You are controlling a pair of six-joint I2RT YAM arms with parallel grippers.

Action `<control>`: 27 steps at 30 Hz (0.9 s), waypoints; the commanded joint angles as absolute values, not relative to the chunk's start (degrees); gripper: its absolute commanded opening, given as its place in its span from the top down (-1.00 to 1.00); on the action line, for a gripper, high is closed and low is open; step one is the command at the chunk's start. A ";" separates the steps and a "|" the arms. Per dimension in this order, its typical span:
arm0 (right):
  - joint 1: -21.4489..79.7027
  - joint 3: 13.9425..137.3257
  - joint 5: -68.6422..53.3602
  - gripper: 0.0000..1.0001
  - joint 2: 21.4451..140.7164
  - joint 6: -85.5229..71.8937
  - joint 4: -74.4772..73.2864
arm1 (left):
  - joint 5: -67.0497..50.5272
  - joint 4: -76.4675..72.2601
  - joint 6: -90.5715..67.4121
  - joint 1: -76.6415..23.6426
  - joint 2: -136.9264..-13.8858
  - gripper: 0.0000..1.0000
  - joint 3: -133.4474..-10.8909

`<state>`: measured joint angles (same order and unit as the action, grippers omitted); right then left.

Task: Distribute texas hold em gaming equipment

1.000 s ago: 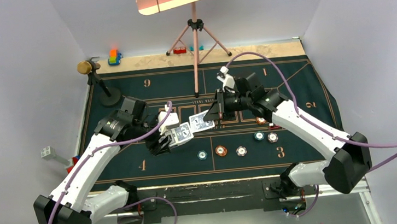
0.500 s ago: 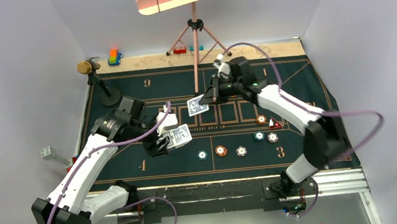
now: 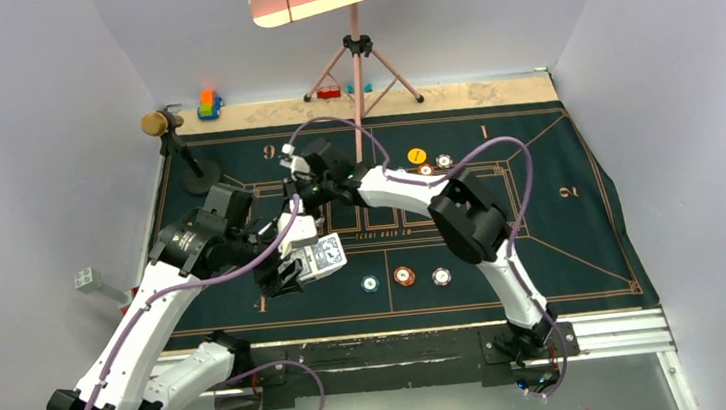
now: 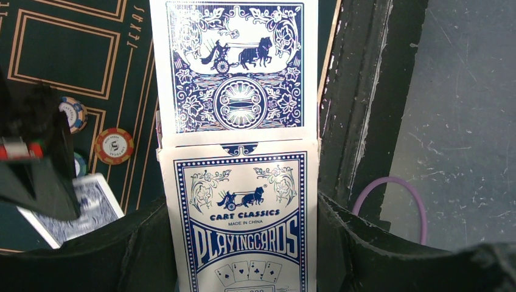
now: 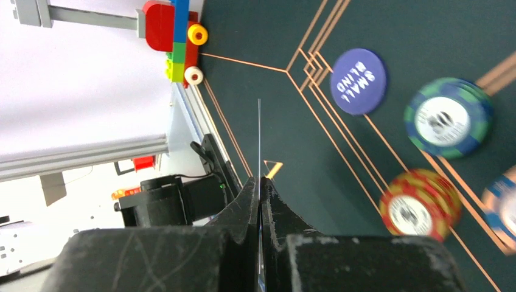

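Swinging left from the middle of the mat (image 3: 584,244), the right arm now reaches across to the far left corner by the painted 9, well away from where it hovered a second ago. We see the right gripper (image 5: 260,182) clenched on a single card (image 5: 259,131), which shows edge-on as a thin line jutting past the fingertips above the felt. The left gripper (image 3: 290,270) stays clamped on the card box (image 4: 240,213), held above the near left of the mat, with a blue-backed top card (image 4: 234,67) sliding out of its open end. Three chips lie flat in a row to the right of the box: a teal chip (image 3: 371,284), an orange-brown chip (image 3: 404,275) and a whitish chip (image 3: 441,276). A yellow chip (image 3: 417,156) rests at the far middle with two more just beside it. Near the held card, a dark blue chip (image 5: 358,81) reads SMALL BLIND, and toy blocks (image 5: 176,42) sit past the mat's edge.
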<state>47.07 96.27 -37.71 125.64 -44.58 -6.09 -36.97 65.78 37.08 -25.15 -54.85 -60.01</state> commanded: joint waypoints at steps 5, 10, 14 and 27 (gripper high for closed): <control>50.70 104.63 -38.29 0.90 134.44 -49.19 -0.18 | -39.59 65.91 37.27 -25.06 -54.24 1.00 -62.23; 51.74 106.74 -34.44 0.74 137.50 -48.30 -1.53 | -39.58 65.82 37.26 -25.04 -54.11 1.00 -61.97; 51.86 106.69 -30.69 0.42 136.74 -46.87 -3.91 | -39.14 66.18 37.69 -25.05 -53.92 1.00 -61.65; 50.11 107.44 -26.63 -0.42 128.46 -42.14 -12.15 | -38.97 65.80 37.61 -25.00 -54.79 1.00 -61.67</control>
<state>51.37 104.44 -28.38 133.95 -44.56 -10.13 -37.17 66.52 37.10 -25.15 -54.81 -60.01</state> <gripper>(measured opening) 0.701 0.702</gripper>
